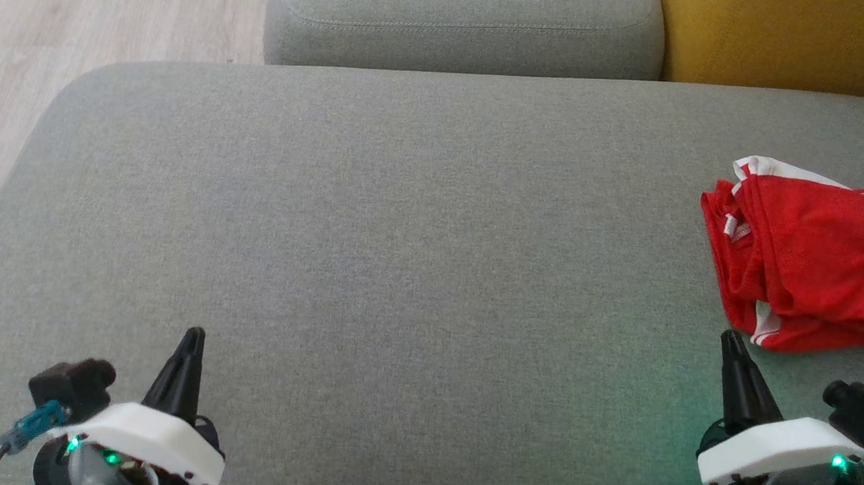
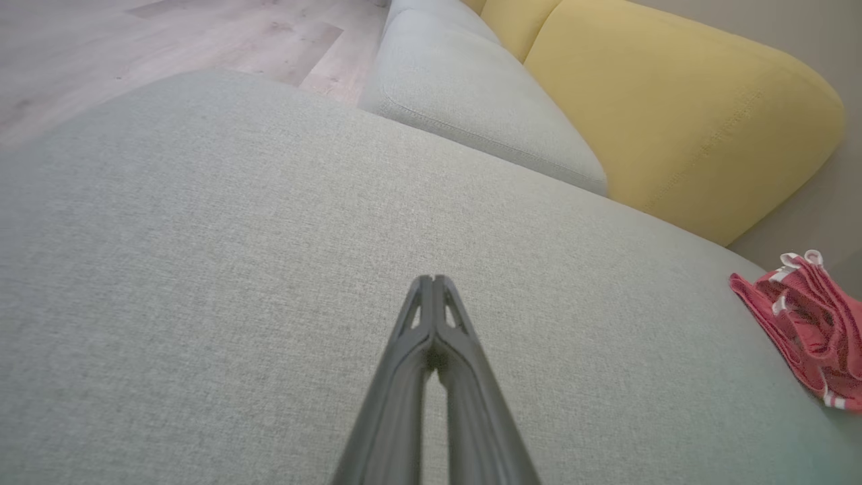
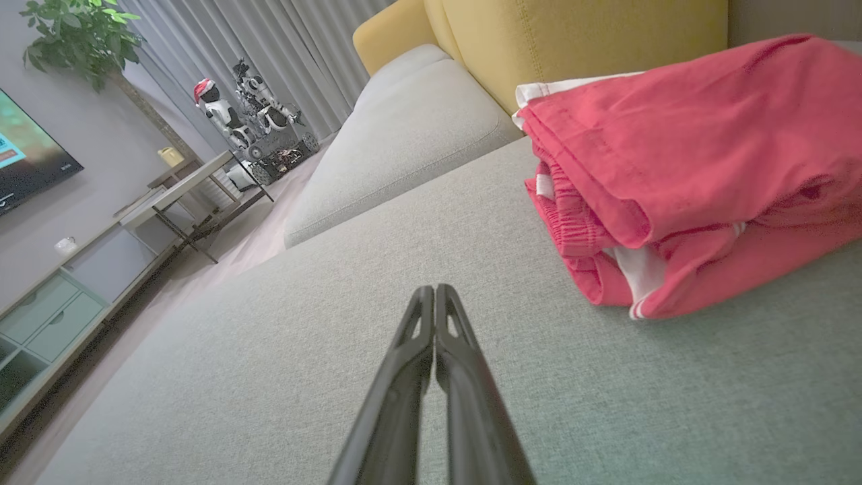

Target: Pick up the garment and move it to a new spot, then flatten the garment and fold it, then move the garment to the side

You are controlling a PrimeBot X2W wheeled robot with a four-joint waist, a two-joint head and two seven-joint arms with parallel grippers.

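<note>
Red shorts (image 1: 811, 261) with white stripes lie in a folded pile at the right edge of the grey sofa seat (image 1: 399, 271), about midway between its front edge and its back edge. Part of the pile runs off the right side of the head view. The layers sit one on top of the other, and the stretchy waist part peeks out on the side that faces the middle of the seat. I think the pile sits out there so it is out of the way, which fits the last step of your job. The fold looks a bit puffy and loose, so a bump could open it up. Your left gripper (image 1: 195, 331) is near the front left corner of the seat, far from the shorts. Its two dark fingers are pressed tight together with nothing between them. Your right gripper (image 1: 730, 336) is near the front right corner, just beside the front end of the pile but not touching it. In the right wrist view you can see a strip of bare seat between them. Its fingers are pressed together too, and they hold nothing. I think both are closed because there is nothing to carry right now. To me the job looks almost done, or done.
</note>
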